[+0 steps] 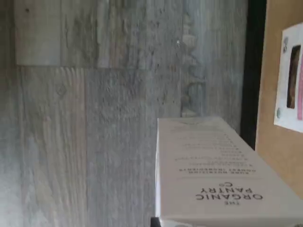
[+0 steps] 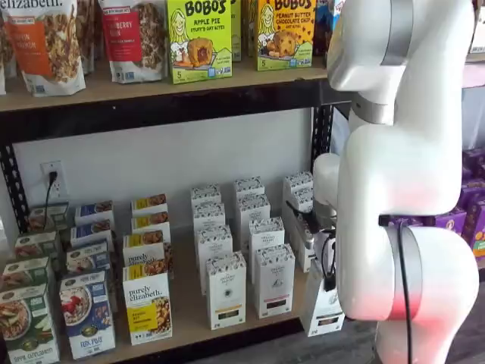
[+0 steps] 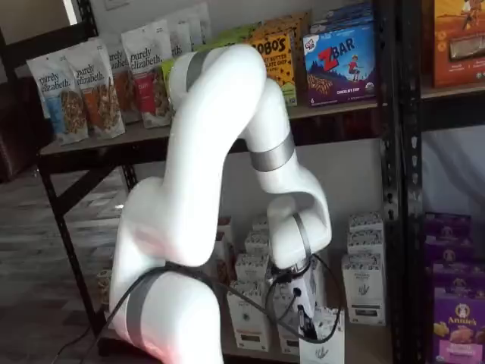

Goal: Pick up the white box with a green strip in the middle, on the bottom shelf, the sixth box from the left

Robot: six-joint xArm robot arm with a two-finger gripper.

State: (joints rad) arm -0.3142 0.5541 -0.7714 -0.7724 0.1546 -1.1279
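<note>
Here the end effector (image 3: 309, 322) clamps the white box (image 3: 322, 341), tilted and drawn out past the bottom shelf (image 2: 189, 322) rail; a loose grip could drop it.

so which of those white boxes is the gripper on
The white box at the shelf's front edge, tilted out past the rail. The gripper holds its top; the other white cartons stand upright in rows.

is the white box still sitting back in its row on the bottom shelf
No, the white box hangs out past the bottom shelf front edge, at the claw.
</note>
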